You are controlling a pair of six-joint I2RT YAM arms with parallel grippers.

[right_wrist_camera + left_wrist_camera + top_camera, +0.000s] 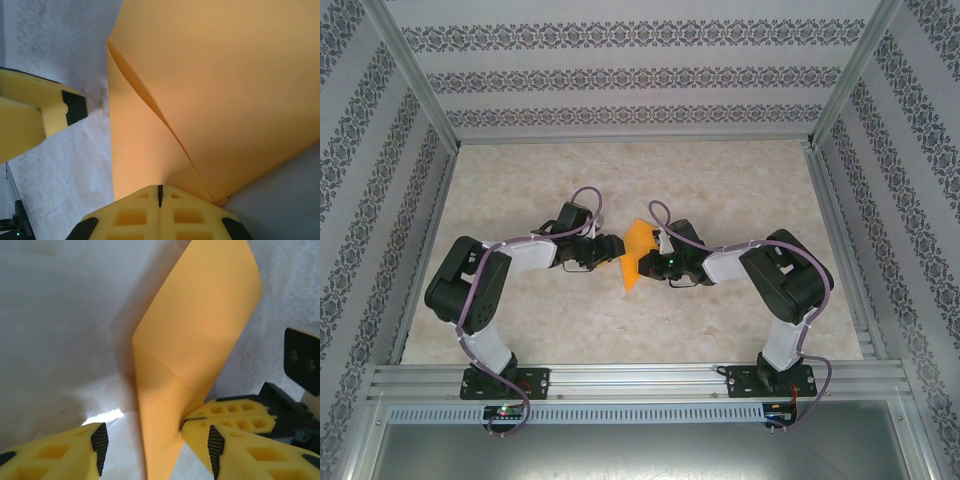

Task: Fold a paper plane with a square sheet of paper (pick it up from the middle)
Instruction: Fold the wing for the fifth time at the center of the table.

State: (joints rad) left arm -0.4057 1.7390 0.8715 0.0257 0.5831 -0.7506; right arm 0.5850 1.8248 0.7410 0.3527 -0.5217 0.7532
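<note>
Right jaws: clamped on orange sheet [225, 100] | left jaws: apart, short of the sheet

No writing, label, brand name, number or sign can be read anywhere in these views. The orange sheet of paper [638, 250] is plain on every side that shows. The walls [620, 75] carry only bands of a repeated ornamental pattern, not letters, and any print on the small boards at the arm bases [505, 408] is too small to tell.
</note>
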